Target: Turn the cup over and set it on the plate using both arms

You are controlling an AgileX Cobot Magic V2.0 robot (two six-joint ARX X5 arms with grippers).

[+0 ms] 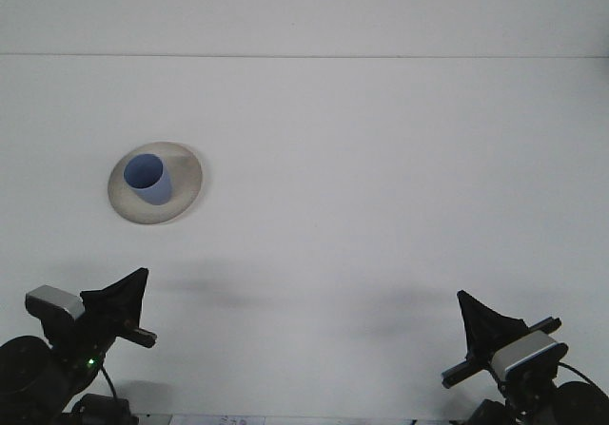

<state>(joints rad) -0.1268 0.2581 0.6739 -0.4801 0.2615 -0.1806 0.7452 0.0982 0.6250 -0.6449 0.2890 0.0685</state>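
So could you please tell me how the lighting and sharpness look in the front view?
Front view: even, soft light, no glare; the white table looks washed out; faint shadows lie ahead of both arms; the blue cup and plate are slightly soft.

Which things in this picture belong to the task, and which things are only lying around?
Belong to the task:
cup, upright on the plate
plate
left gripper, shut
right gripper, shut

Only lying around:
nothing visible; only the bare table
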